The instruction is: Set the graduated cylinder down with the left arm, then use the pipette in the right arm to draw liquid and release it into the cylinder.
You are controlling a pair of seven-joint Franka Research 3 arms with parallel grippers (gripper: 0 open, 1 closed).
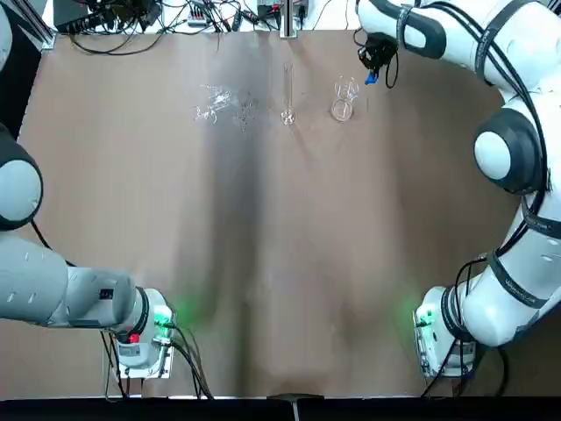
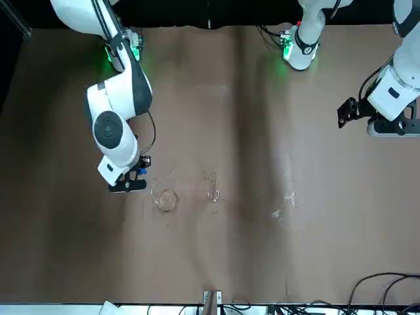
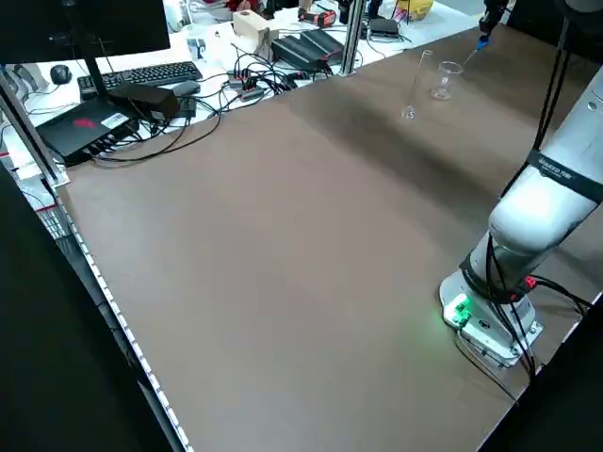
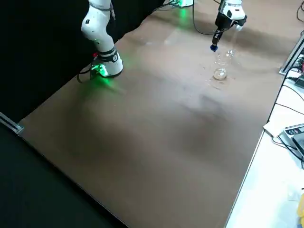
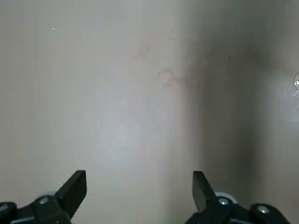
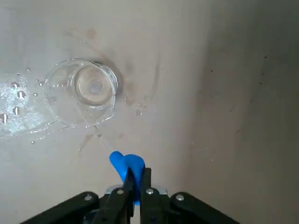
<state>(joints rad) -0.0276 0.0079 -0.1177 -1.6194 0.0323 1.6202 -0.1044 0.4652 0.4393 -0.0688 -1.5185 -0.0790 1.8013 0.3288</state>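
Graduated cylinder [image 1: 287,92] stands free at the far middle, beaker [image 1: 343,98] just right of it. Right gripper [image 6: 133,186] pinches the pipette [image 6: 125,164] bulb near the beaker; left gripper [image 5: 139,186] spread, parked near-left. Risk: tip misses the narrow cylinder mouth or knocks the cylinder over.

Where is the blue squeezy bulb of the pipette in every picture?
Top: pipette bulb upper right, beside the beaker.
Front: bulb left of centre, left of the beaker.
Left side: bulb top right.
Right side: bulb upper right.
Left wrist: not in it.
Right wrist: bulb lower centre, in the right gripper.
Shared landmark: the beaker.
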